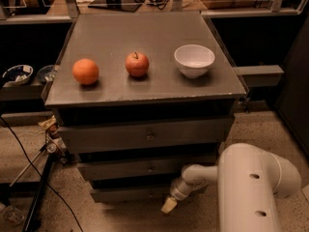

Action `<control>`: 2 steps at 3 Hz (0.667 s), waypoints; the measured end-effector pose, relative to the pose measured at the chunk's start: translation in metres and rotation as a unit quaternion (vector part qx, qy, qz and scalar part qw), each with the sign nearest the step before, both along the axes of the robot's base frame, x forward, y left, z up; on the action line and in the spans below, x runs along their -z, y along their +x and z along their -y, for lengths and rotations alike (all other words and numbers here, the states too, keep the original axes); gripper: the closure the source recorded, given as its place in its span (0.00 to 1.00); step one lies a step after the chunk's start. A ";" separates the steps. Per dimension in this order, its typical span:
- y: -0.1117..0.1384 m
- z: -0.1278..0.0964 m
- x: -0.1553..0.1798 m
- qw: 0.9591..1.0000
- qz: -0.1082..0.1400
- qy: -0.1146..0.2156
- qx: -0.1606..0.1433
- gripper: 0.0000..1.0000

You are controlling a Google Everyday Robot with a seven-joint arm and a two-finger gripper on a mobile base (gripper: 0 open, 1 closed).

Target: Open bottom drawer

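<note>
Facing us, the grey cabinet (145,23) fills the middle, our white arm (251,187) low at right; the bottom drawer (125,194) lies lowest, long axis left-right; the gripper (169,205) hangs just before it, state we cannot tell

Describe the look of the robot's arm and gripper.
The arm is glossy white: a fat, rounded cylindrical link with a few small dark holes, narrowing to a slimmer tube and a ringed wrist. No cables or markings show on it. The gripper is a small pale yellowish tip, low down by the right end of the bottom drawer.
</note>
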State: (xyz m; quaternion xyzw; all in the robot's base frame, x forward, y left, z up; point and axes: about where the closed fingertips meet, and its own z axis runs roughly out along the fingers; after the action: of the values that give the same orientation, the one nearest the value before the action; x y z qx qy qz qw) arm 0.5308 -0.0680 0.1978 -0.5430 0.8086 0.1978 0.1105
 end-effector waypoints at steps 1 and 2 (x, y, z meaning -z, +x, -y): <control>0.000 0.000 -0.003 1.000 -0.001 -0.001 -0.001 0.50; -0.004 0.003 -0.007 1.000 0.000 -0.001 -0.005 0.73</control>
State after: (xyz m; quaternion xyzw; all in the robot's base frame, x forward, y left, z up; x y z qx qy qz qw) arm 0.5273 -0.0711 0.2047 -0.5474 0.8059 0.1976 0.1085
